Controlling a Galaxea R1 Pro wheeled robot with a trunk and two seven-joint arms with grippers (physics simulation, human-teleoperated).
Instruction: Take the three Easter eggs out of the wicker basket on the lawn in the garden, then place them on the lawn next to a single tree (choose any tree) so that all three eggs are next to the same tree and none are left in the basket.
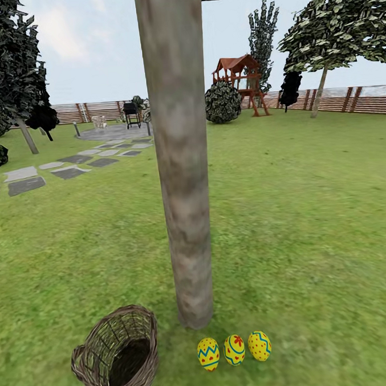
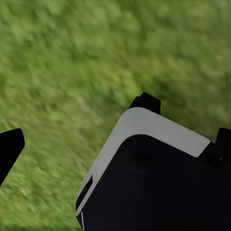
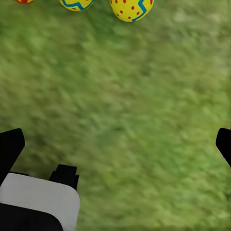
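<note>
Eggs point(image 1: 234, 350) lay in a row on lawn point(image 1: 309, 220), at 6 o'clock from tree point(image 1: 179, 159); basket point(image 1: 117, 354) at 7, looked empty. We judged them hard, smooth, light, best pinched mid-belly. Right gripper point(image 3: 115, 144) fingers apart, empty; left gripper point(image 2: 115, 142) likewise apart.

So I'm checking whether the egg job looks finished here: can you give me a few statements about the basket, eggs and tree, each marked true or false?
1. Three Easter eggs lie in a row on the lawn. True.
2. The wicker basket holds one egg. False: no egg shows inside it.
3. The eggs lie by the foot of the tree. True.
4. The basket stands on the grey paving. False: it sits on grass.
5. A gripper holds an egg. False: all three lie on the grass.
</note>
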